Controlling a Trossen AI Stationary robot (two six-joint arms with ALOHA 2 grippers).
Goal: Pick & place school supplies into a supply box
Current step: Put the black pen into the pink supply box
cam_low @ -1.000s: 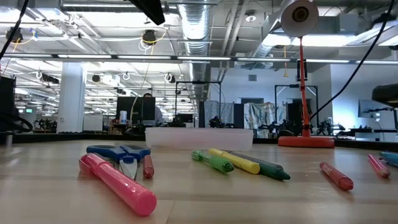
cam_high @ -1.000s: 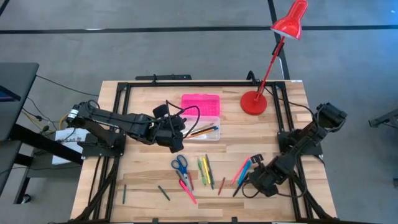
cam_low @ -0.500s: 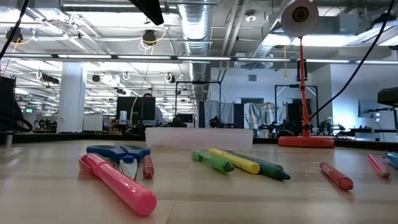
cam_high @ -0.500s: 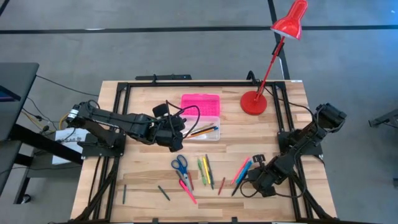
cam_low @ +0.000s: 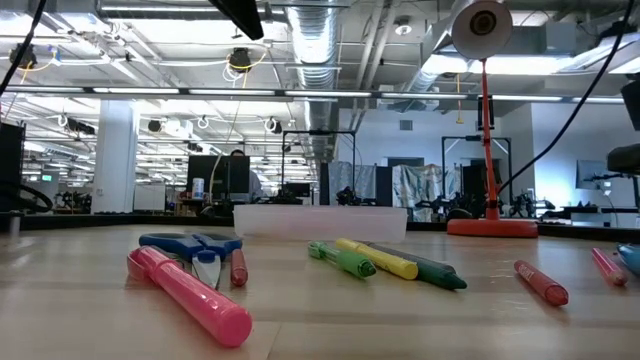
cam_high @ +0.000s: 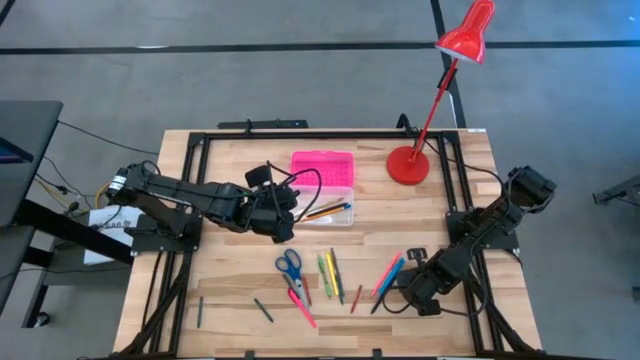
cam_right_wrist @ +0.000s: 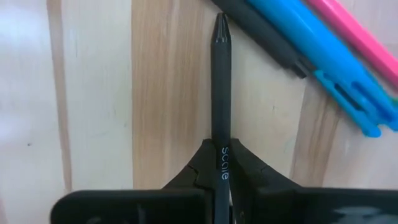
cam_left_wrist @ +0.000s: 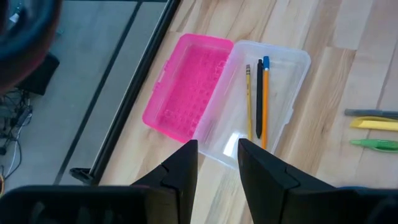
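Observation:
The supply box lies open, pink lid (cam_high: pixel 322 168) toward the far edge and clear base (cam_high: pixel 330 208) holding three pens (cam_left_wrist: pixel 258 99). My left gripper (cam_high: pixel 283 226) hovers just left of the base, open and empty (cam_left_wrist: pixel 217 149). Blue-handled scissors (cam_high: pixel 290 265), a pink marker (cam_high: pixel 302 305) and green and yellow pens (cam_high: pixel 330 275) lie flat on the table's near middle. My right gripper (cam_high: pixel 398 292) is low at the near right, shut on a black pen (cam_right_wrist: pixel 221 81), next to blue and pink pens (cam_high: pixel 388 275). My right gripper pinches the black pen between its two fingers at the printed stretch of the barrel (cam_right_wrist: pixel 222 149). The pen runs along the fingers, and its pointed end (cam_right_wrist: pixel 221 22) sticks out ahead over the wood. Whether it is lifted clear cannot be told.
A red desk lamp stands with its base (cam_high: pixel 407 165) at the far right, its arm leaning over the edge. A red pencil (cam_high: pixel 356 298) and two dark pens (cam_high: pixel 262 310) (cam_high: pixel 199 312) lie near the near edge. Black frame rails (cam_high: pixel 180 250) run along the table's sides.
My right gripper has shifted a little and closed on the black pen. The left arm has kept still.

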